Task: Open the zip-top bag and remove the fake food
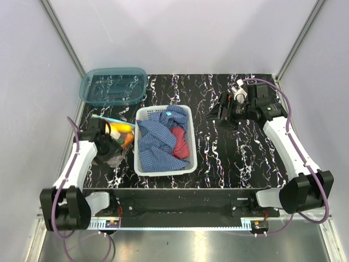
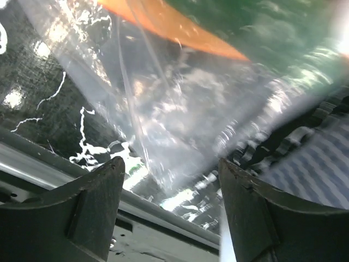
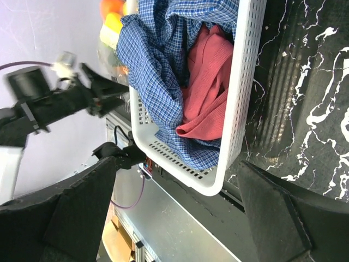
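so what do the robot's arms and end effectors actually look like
Both are built alike: the left arm and right arm have white link shells, chunky black joint housings and a thin purple cable looping along each. The left end effector and right end effector are black, each with two broad, matte, wedge-shaped fingers.

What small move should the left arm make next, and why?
Probably ease the left gripper forward and close it on the zip-top bag. Its jaws stand apart, with clear plastic just ahead between them, not pinched, and the fake food lies inside. The right gripper is open, on the basket's other side.
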`<act>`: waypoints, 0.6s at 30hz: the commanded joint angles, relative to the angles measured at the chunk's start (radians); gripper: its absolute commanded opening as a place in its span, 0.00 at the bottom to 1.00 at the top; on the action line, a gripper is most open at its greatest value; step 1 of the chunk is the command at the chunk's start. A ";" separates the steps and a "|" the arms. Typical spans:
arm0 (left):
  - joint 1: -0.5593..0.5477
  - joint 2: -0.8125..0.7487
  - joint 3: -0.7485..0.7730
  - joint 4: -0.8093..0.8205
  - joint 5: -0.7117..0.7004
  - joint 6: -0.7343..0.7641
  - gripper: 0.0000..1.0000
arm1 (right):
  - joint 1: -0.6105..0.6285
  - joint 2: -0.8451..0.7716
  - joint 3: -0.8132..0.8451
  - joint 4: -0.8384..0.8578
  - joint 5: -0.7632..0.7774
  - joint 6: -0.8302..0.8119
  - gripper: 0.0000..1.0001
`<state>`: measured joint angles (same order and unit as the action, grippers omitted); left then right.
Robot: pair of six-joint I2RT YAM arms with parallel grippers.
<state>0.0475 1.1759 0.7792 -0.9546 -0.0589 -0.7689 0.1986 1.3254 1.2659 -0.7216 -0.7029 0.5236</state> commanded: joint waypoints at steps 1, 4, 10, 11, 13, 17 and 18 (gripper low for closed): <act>-0.003 -0.097 0.150 0.002 -0.034 0.009 0.73 | 0.010 0.008 0.003 0.033 -0.046 -0.028 1.00; 0.000 -0.015 0.297 0.007 -0.128 0.042 0.84 | 0.025 0.021 0.015 0.034 -0.052 -0.030 1.00; 0.026 0.302 0.610 0.086 -0.076 0.239 0.90 | 0.078 0.051 0.041 0.033 -0.069 -0.034 0.99; 0.037 0.338 0.641 0.105 -0.070 0.326 0.90 | 0.085 0.055 0.044 0.033 -0.072 -0.034 1.00; 0.076 0.427 0.711 0.129 -0.093 0.391 0.91 | 0.104 0.057 0.053 0.033 -0.082 -0.034 1.00; 0.179 0.467 0.654 0.261 0.014 0.511 0.90 | 0.134 0.055 0.037 0.031 -0.092 -0.033 1.00; 0.199 0.455 0.625 0.331 0.039 0.516 0.89 | 0.145 0.055 0.033 0.031 -0.092 -0.036 1.00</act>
<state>0.1497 1.6516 1.4498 -0.7982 -0.1104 -0.4088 0.3092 1.3884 1.2697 -0.7181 -0.7551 0.5083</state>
